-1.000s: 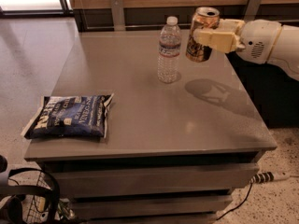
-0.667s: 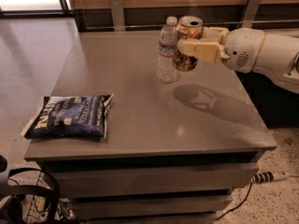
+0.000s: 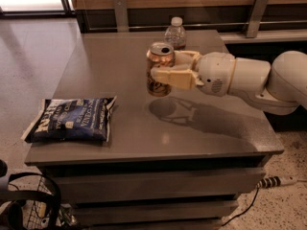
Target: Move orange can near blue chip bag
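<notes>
The orange can (image 3: 159, 67), copper-coloured with a silver top, hangs upright above the grey table (image 3: 115, 66), a little right of its middle. My gripper (image 3: 165, 68) reaches in from the right and is shut on the can, one cream finger (image 3: 173, 77) across its front. The can's shadow falls on the table just below it. The blue chip bag (image 3: 71, 119) lies flat at the table's front left corner, well to the left of and below the can.
A clear plastic water bottle (image 3: 175, 33) stands at the back of the table behind the can. My white arm (image 3: 254, 78) spans the table's right side. A wooden wall with metal brackets (image 3: 254, 13) runs behind. Black cables and a wire basket (image 3: 29, 205) sit at the lower left.
My gripper has carried the can leftward and toward the front of the table, away from the water bottle and closer to the chip bag.
</notes>
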`<action>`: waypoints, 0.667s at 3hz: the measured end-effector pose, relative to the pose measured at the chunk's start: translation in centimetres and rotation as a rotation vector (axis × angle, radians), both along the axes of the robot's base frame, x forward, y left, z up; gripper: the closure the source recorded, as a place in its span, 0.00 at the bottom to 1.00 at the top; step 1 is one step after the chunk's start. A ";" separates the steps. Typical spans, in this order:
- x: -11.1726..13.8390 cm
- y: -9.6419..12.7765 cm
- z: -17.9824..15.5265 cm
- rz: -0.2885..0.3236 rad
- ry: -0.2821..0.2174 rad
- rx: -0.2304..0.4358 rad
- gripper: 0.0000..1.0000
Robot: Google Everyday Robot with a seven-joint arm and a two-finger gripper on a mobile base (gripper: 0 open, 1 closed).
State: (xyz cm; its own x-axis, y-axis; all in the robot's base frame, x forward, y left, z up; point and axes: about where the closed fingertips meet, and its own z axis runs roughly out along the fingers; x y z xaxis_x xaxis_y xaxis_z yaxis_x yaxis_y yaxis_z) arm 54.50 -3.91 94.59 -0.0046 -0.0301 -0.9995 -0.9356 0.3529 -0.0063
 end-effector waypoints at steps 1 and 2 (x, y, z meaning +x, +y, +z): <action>-2.2 3.0 -2.8 0.072 0.042 -0.027 1.00; -3.3 3.2 -5.4 0.097 0.102 -0.061 1.00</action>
